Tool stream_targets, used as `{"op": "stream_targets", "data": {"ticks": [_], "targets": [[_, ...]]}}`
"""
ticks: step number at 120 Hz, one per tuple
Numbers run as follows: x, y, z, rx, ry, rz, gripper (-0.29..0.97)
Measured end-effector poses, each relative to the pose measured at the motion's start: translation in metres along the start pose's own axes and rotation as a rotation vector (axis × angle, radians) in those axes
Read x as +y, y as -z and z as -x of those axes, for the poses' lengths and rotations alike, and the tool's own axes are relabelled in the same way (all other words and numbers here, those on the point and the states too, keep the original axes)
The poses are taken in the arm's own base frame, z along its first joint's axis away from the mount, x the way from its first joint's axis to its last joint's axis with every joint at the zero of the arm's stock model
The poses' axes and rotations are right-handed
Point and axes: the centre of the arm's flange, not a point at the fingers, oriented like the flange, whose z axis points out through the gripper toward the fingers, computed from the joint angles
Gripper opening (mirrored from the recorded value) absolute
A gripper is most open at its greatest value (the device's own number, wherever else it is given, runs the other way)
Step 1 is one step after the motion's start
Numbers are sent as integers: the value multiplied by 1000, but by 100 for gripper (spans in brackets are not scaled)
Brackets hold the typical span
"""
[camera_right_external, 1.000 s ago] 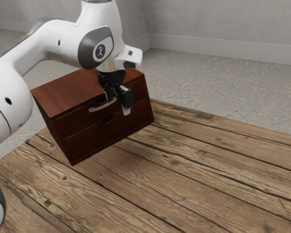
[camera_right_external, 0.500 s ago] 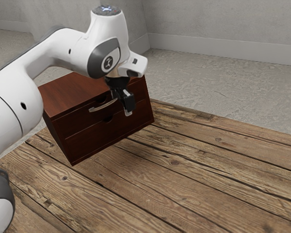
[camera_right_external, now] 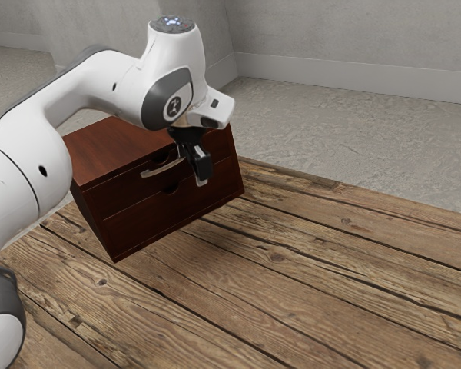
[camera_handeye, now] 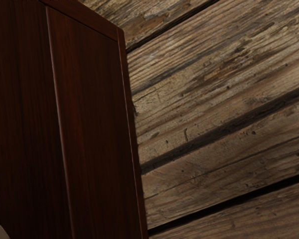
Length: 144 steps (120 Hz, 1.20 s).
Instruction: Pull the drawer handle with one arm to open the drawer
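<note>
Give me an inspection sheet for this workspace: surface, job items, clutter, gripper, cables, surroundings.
Surface: wooden plank table, weathered, with dark gaps between the planks.
Job's things: dark wood cabinet near the table's far corner; top drawer looks shut; silver handle on its front.
Clutter: nothing seen.
Gripper: gripper at the handle's end toward the exterior view's right; grasp not clear.
Cables: nothing seen.
Surroundings: grey floor, pale wall, baseboard.
</note>
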Motion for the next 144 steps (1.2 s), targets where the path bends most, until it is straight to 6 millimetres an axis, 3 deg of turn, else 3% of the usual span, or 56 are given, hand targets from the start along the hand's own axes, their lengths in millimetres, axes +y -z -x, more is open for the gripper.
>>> {"op": "stream_targets", "data": {"ticks": [32,89,108,144], "targets": [[-2,2,0,-15,-12,-38,56],[-5,-5,5,-46,33,-57,61],[-3,-3,4,-46,40,-61,56],[2,0,19,-55,54,-40,55]]}}
